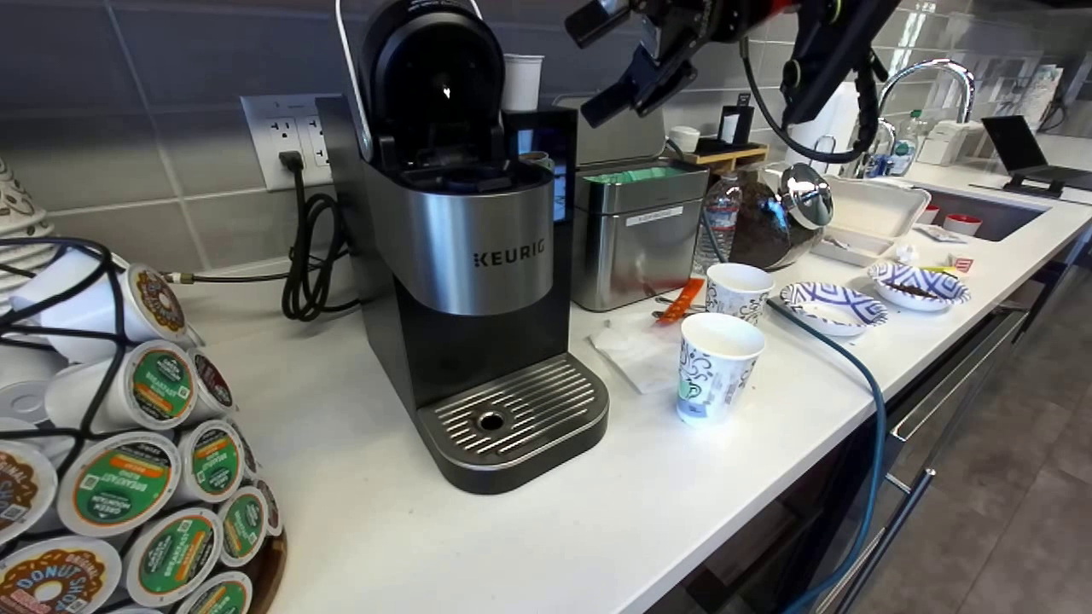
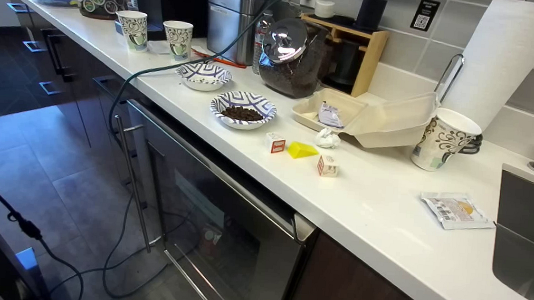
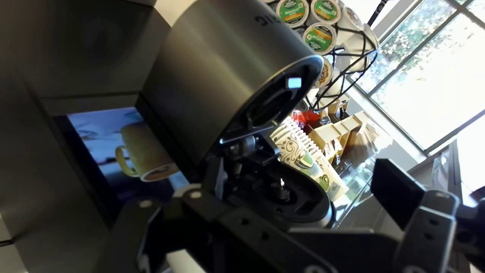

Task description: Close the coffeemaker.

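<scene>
End effector (image 1: 597, 64) up high, jaws wide apart, nothing held; air gap btwn it & coffeemaker (image 1: 478, 256) w/ lid (image 1: 431, 81) up. Drip tray (image 1: 533, 409) set back fr. desk (image 1: 597, 529) edge.

Free air between pincer (image 1: 599, 64) and lid (image 1: 431, 81); 2 cups (image 1: 718, 371) below.

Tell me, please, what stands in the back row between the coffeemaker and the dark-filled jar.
Next to the coffeemaker stands an open steel bin, then a clear water bottle beside the jar; both exterior views show this.
</scene>
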You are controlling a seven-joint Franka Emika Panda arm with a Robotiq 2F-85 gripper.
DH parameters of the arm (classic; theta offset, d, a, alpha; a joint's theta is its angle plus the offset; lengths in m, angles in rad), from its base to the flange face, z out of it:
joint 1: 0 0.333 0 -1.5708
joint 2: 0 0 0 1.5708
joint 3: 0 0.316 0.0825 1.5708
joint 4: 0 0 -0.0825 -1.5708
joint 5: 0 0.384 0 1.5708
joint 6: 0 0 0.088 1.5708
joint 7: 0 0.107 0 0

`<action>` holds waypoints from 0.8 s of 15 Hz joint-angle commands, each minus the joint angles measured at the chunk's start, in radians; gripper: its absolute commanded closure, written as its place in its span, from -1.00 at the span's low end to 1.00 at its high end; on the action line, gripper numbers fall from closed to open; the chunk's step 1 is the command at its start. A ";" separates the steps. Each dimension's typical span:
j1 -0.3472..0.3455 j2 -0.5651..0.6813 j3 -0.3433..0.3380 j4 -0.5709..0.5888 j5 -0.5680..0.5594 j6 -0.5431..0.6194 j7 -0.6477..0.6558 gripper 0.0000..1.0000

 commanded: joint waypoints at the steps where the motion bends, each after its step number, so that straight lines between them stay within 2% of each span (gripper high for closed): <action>1: -0.029 -0.069 0.051 -0.061 0.123 0.103 -0.053 -1.00; 5: -0.008 -0.052 0.065 0.049 0.360 0.209 -0.271 -1.00; 12: -0.011 0.110 0.071 0.186 0.453 0.171 -0.520 -1.00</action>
